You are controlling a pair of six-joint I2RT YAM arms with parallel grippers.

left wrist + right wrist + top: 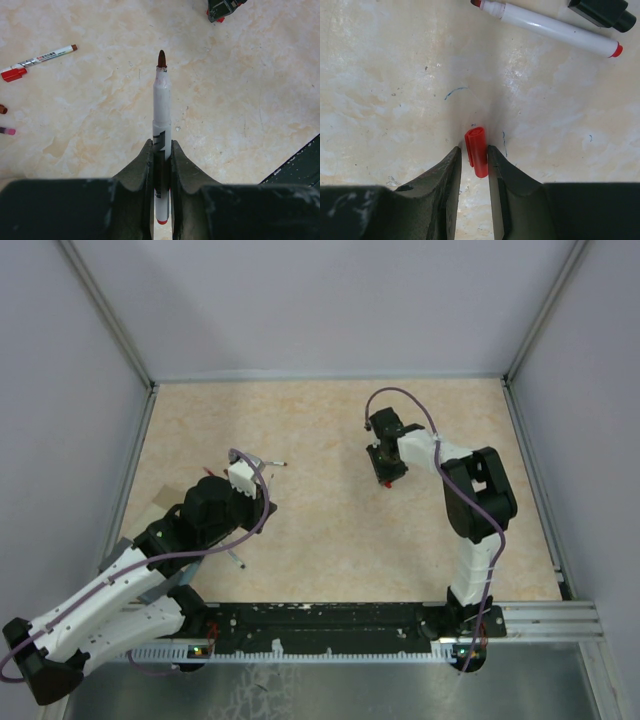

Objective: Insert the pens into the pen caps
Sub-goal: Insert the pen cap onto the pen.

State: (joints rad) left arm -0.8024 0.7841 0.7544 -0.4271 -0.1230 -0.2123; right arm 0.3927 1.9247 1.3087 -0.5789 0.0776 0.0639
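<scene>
My left gripper (161, 150) is shut on a white pen (161, 107) with a dark-red tip and a red rear end. The pen sticks out forward above the table and also shows in the top view (268, 462). My right gripper (474, 150) is low over the table and closing on a small red cap (477, 150). The cap sticks out past the fingertips and shows as a red spot in the top view (385, 483). A pen with a loose red cap (37, 60) beside it lies at the far left. Another uncapped white pen (550, 27) lies beyond my right gripper.
A dark-red cap (2, 108) and a pinkish piece (7, 131) sit at the left edge of the left wrist view. A black cylindrical piece (602, 12) lies by the uncapped pen. Another pen (237, 560) lies near my left arm. Grey walls ring the table (330, 540).
</scene>
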